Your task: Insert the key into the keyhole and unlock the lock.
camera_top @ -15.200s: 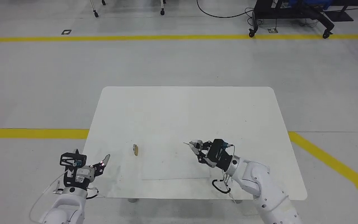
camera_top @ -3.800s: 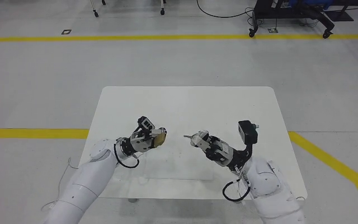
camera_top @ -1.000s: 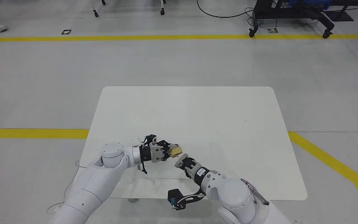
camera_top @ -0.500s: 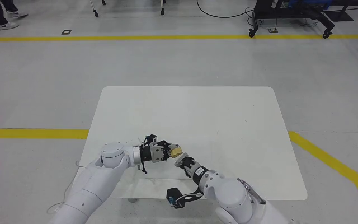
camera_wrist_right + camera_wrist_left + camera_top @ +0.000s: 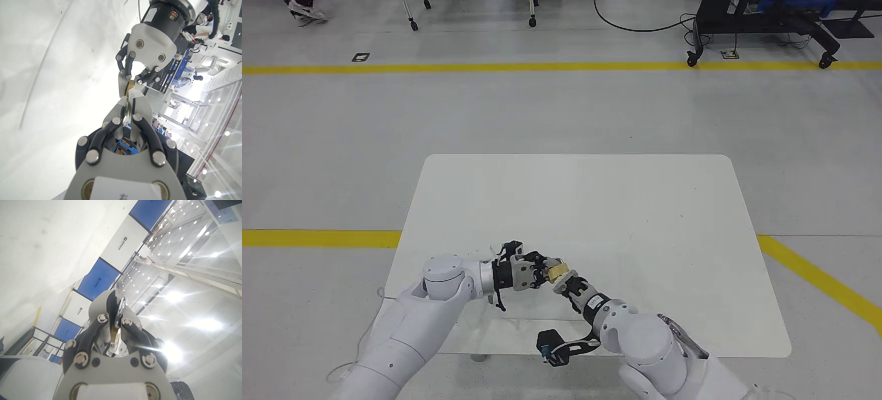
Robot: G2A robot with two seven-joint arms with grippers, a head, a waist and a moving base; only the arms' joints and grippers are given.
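Observation:
A small brass lock (image 5: 556, 269) is held well above the white table (image 5: 642, 200) near its front edge, with my left gripper (image 5: 545, 271) shut on it. My right gripper (image 5: 565, 283) is shut on the flat silver key (image 5: 129, 110) and meets the lock from the front. In the right wrist view the key's tip touches the brass lock (image 5: 130, 87) between the left gripper's fingers (image 5: 122, 85); how deep it sits is hidden. In the left wrist view brass (image 5: 114, 333) shows between my own fingers (image 5: 103, 306), with a silvery metal part (image 5: 122, 306) beyond it.
The table's front edge (image 5: 642, 355) lies below both grippers. A yellow floor line (image 5: 322, 238) runs left of the table. Black carts (image 5: 762, 25) stand far back on the floor.
My right gripper has crept left with the key until it meets the lock. The left gripper has kept the lock still.

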